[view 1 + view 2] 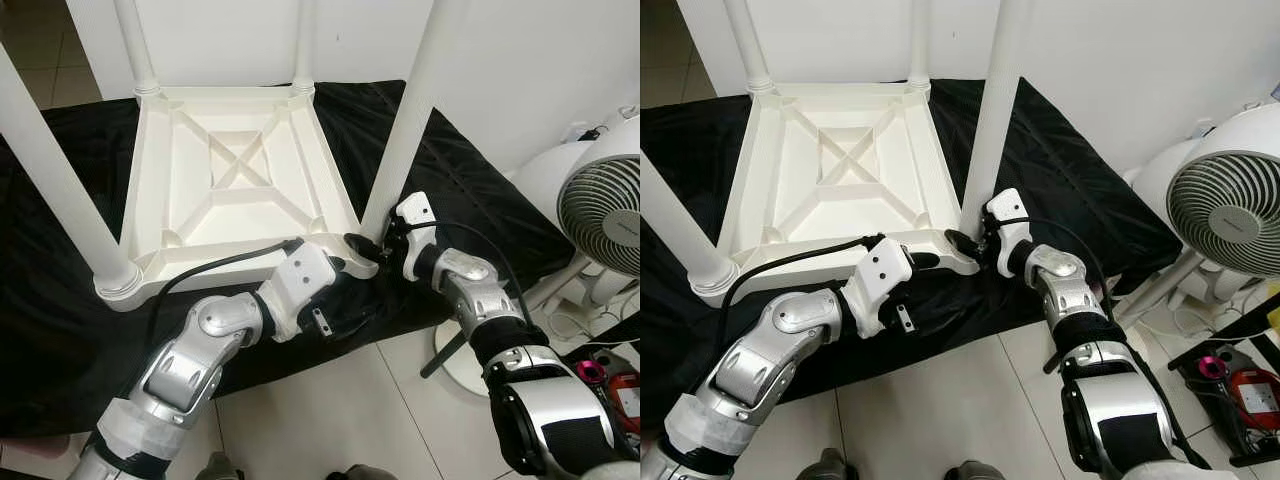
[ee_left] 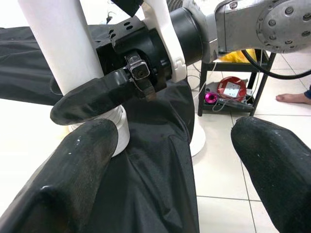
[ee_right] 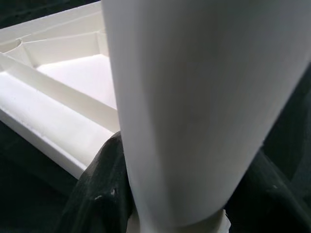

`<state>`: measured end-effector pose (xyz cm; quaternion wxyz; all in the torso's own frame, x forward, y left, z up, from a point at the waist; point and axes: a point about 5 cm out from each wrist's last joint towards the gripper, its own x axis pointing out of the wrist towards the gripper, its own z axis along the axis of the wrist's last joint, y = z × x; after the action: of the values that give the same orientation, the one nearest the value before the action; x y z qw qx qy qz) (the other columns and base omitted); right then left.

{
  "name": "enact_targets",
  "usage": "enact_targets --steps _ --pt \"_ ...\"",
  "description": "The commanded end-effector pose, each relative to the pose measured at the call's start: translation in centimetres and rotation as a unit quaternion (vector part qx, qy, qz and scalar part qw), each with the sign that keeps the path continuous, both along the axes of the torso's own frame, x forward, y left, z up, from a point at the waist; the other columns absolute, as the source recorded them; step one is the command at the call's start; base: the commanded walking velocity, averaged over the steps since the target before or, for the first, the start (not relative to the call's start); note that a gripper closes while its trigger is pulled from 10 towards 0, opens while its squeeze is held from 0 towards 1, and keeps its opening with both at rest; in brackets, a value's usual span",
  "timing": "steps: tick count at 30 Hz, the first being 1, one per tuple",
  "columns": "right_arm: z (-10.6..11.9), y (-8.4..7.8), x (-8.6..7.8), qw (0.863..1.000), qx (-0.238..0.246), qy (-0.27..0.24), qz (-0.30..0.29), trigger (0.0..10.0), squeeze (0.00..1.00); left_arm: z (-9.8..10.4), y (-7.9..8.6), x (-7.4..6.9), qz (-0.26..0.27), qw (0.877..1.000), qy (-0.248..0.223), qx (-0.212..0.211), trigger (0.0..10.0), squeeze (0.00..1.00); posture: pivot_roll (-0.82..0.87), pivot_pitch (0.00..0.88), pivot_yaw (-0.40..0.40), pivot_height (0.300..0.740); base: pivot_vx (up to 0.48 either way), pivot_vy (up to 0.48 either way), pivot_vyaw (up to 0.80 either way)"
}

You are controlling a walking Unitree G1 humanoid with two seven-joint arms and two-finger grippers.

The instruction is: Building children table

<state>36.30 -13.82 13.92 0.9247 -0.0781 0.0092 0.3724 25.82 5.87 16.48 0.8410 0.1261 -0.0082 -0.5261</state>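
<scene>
White plastic children's table (image 1: 235,185): upside down on black cloth (image 1: 450,170), so legs screw in from above. Right hand (image 1: 372,245) clamps near-right white leg (image 1: 415,110); left hand (image 1: 340,268) open alongside, empty.

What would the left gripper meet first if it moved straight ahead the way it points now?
Probably the right gripper's black finger clamped on the white table leg, with the leg just behind it. The left gripper is open; depth is hard to judge.
</scene>
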Motion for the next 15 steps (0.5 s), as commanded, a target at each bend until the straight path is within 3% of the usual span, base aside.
enact_targets --steps 1,7,8,10,12,15 --pt "-1.2 -0.1 -0.3 0.998 0.004 0.002 -0.055 10.0 0.0 -0.1 -0.4 0.0 -0.005 1.0 -0.005 0.007 10.0 0.0 -0.06 0.02 -0.054 0.74 0.0 0.0 0.0" --pt "-1.5 0.0 -0.5 0.993 0.012 -0.004 -0.116 10.0 0.0 -0.5 -0.3 0.0 -0.003 1.0 -0.002 0.012 10.0 0.0 -0.06 0.024 -0.058 0.74 0.0 0.0 0.0" --pt "-1.5 0.5 -0.7 0.987 0.031 -0.003 -0.159 10.0 0.0 -0.6 -0.2 0.1 0.002 1.0 0.001 0.011 10.0 0.0 -0.06 0.025 -0.059 0.74 0.0 0.0 0.0" --pt "-1.5 0.6 -0.8 0.984 0.037 -0.002 -0.176 10.0 0.0 -0.6 -0.2 0.1 0.003 1.0 0.001 0.012 10.0 0.0 -0.06 0.025 -0.059 0.74 0.0 0.0 0.0" --pt "-1.8 1.9 -1.4 0.972 0.065 0.008 -0.226 10.0 0.0 -0.7 -0.2 0.2 0.006 1.0 -0.001 0.014 10.0 0.0 -0.06 0.029 -0.063 0.74 0.0 0.0 0.0" --pt "-1.8 2.4 -1.7 0.968 0.073 0.008 -0.241 10.0 0.0 -0.7 -0.2 0.2 0.006 1.0 -0.001 0.015 10.0 0.0 -0.06 0.029 -0.063 0.74 0.0 0.0 0.0"
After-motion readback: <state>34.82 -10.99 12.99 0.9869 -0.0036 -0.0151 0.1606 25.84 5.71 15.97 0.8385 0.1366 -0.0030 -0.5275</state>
